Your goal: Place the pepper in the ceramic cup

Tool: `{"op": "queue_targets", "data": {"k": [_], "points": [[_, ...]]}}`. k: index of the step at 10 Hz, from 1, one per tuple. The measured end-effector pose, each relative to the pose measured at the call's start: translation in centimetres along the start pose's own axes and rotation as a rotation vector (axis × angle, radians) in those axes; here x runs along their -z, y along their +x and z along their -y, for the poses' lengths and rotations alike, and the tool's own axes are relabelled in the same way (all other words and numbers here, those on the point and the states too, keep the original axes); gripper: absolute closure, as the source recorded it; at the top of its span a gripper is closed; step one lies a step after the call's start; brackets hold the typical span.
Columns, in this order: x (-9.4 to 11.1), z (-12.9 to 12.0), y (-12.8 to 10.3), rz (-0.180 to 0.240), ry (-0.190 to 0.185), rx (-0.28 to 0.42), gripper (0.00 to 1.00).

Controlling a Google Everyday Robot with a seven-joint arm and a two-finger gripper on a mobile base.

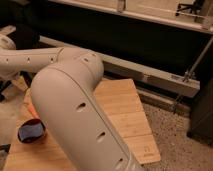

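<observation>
1. The robot's large, smooth white arm fills the middle of my view. Its thick upper segment rises from the bottom edge to a bent elbow, and a slimmer segment runs from there off the left edge.
2. The gripper lies at that left edge, only partly in my view, so I cannot tell how wide it stands or whether it holds anything.
3. The light bamboo-slat table top sits beneath the arm, with its right edge and near corner showing.
4. I see only a thin orange sliver of the small slim orange pepper. It lies on the table at the arm's left edge, and the arm hides the rest.
5. The dark red round bowl with blue contents rests on the table near the pepper, toward me.
6. A speckled grey floor lies right of the table, and a long pale metal ledge runs behind it.
</observation>
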Motion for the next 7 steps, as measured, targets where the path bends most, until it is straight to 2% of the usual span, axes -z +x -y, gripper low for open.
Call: {"op": "queue_targets", "data": {"k": [1, 3, 4, 5, 7], "points": [[-0.1, -0.1, 0.3, -0.017, 0.003, 0.056, 0.2], [-0.6, -0.2, 1.3, -0.059, 0.024, 0.28, 0.2], [-1.0, -0.4, 1.2, -0.05, 0.033, 0.384, 0.2], [-1.6, -0.8, 1.0, -0.031, 0.034, 0.444, 0.2], [-3.0, -1.6, 0.3, 0.013, 0.013, 0.503, 0.2]]}}
